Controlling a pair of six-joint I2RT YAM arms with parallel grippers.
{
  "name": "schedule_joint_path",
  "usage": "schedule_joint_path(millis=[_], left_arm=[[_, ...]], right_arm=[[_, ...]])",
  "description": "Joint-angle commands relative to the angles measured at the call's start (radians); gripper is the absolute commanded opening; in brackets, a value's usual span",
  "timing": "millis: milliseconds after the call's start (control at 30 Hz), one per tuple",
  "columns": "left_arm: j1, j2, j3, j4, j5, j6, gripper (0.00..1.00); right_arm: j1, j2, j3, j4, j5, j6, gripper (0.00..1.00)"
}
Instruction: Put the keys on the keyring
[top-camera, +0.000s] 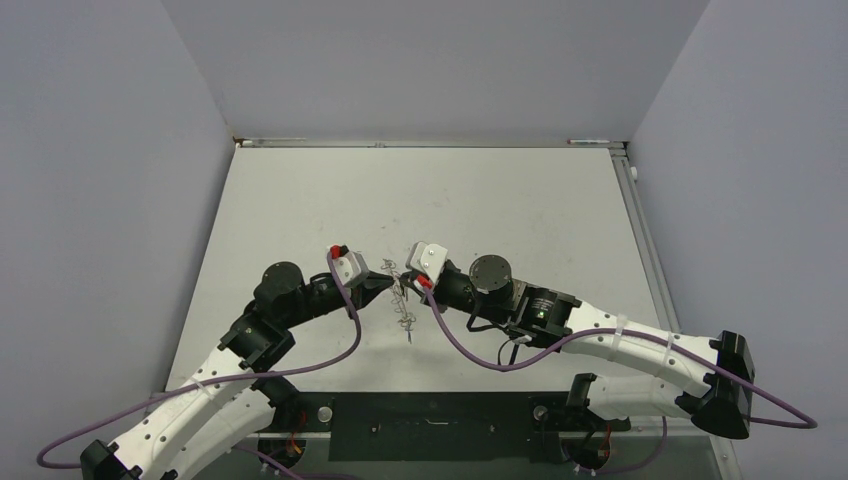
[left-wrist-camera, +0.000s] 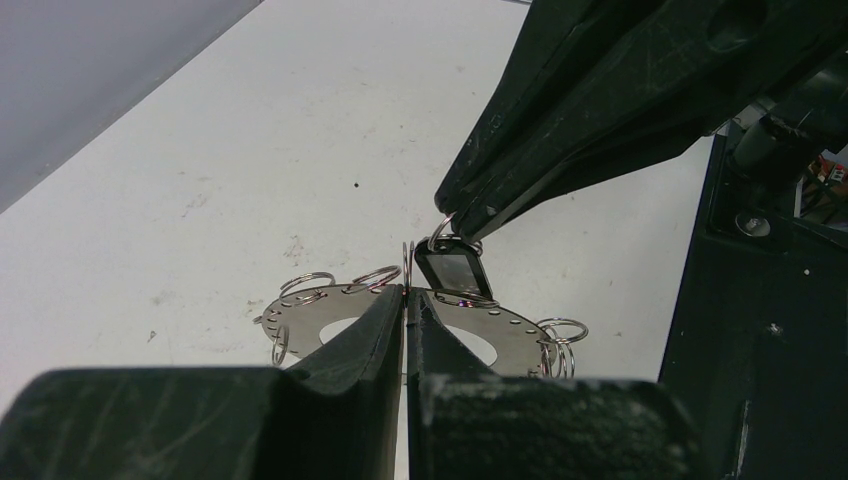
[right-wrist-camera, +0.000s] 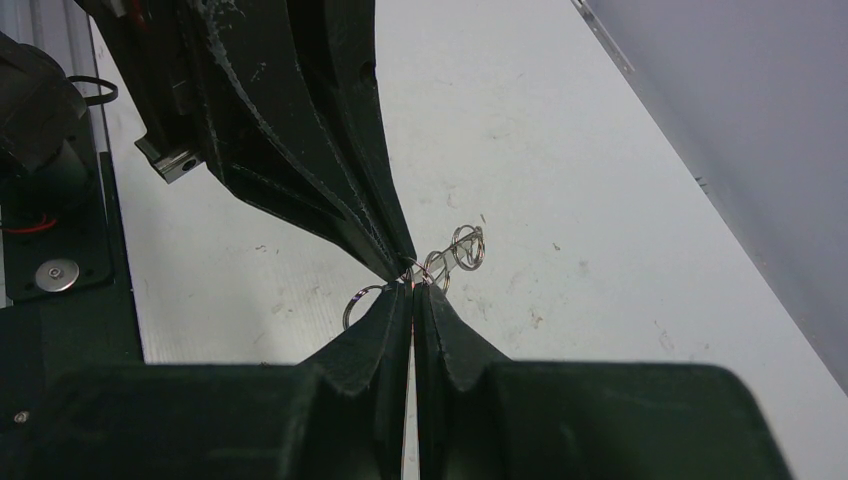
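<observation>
My left fingers (left-wrist-camera: 405, 300) are pressed together on the rim of the keyring (left-wrist-camera: 310, 322), the flat grey metal ring. Its plate spreads out to both sides of my fingertips, and small wire loops (left-wrist-camera: 375, 275) stand along its edge.

My right fingers (left-wrist-camera: 455, 212) come in from above and to the right of the left ones. They are also closed, and at their very tip they pinch one thin wire loop (left-wrist-camera: 440, 228). The key (left-wrist-camera: 452, 270) hangs from this loop by its black head. It is just under my right fingertips, just above the rim of the ring and very near to my left fingertips. I cannot tell if the head touches the rim, and I cannot make out the silver blade.

In the right wrist view both pairs of fingers meet almost tip to tip, and a few loops stick out just beyond them. In the top view the ring is between the two pairs of fingers, over the white surface (top-camera: 500, 200). It does not rest on the surface.
</observation>
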Motion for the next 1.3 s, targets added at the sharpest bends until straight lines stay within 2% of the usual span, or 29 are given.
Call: schedule_joint_path(millis=[0, 1267], left_arm=[[-0.006, -0.004, 0.056, 0.037, 0.019, 0.009, 0.0], [-0.012, -0.009, 0.06, 0.027, 0.028, 0.017, 0.0]], right_arm=[[0.003, -0.001, 0.001, 0.063, -0.017, 0.0, 0.05], [-0.006, 0.032, 0.002, 0.089, -0.003, 0.064, 0.05]])
